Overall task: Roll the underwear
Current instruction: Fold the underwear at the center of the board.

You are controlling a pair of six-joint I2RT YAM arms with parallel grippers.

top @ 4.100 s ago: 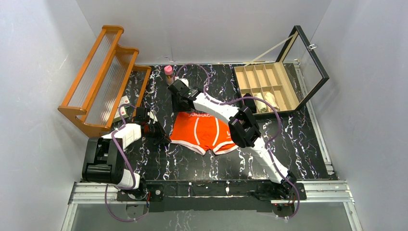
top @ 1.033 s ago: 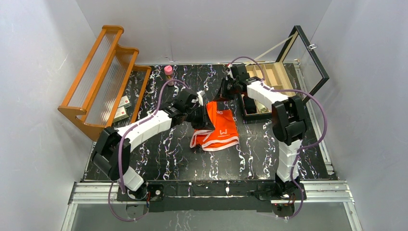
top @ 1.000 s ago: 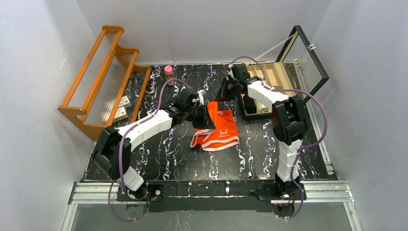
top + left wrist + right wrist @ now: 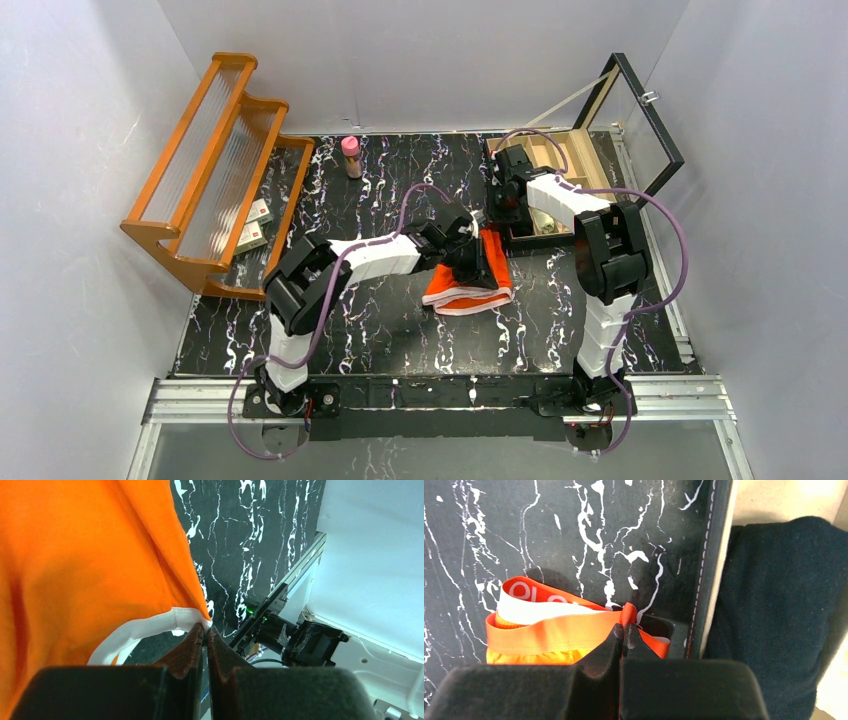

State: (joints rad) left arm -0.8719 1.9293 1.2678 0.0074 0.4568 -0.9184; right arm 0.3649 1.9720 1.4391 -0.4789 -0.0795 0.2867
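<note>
The orange underwear (image 4: pixel 468 290) with white trim lies folded into a narrow pile on the black marble table (image 4: pixel 380 330), just left of the wooden box. My left gripper (image 4: pixel 478 258) is shut on a white-trimmed corner of the underwear (image 4: pixel 75 570), and the left gripper (image 4: pixel 205 628) lifts that edge off the table. My right gripper (image 4: pixel 497 218) is at the garment's far end beside the box. In the right wrist view the right gripper (image 4: pixel 624 626) is shut on the orange waistband of the underwear (image 4: pixel 549 632).
A wooden compartment box (image 4: pixel 565 160) with an open glass lid (image 4: pixel 645 130) stands at the back right; a dark cloth (image 4: pixel 774 590) lies in it. An orange wooden rack (image 4: pixel 215 160) leans at the left, with small cards (image 4: pixel 255 225) under it. A pink-capped bottle (image 4: pixel 351 155) stands at the back.
Both grippers have carried the underwear to the right, towards the box. The garment is now folded narrower, and the left arm stretches further across the table.
</note>
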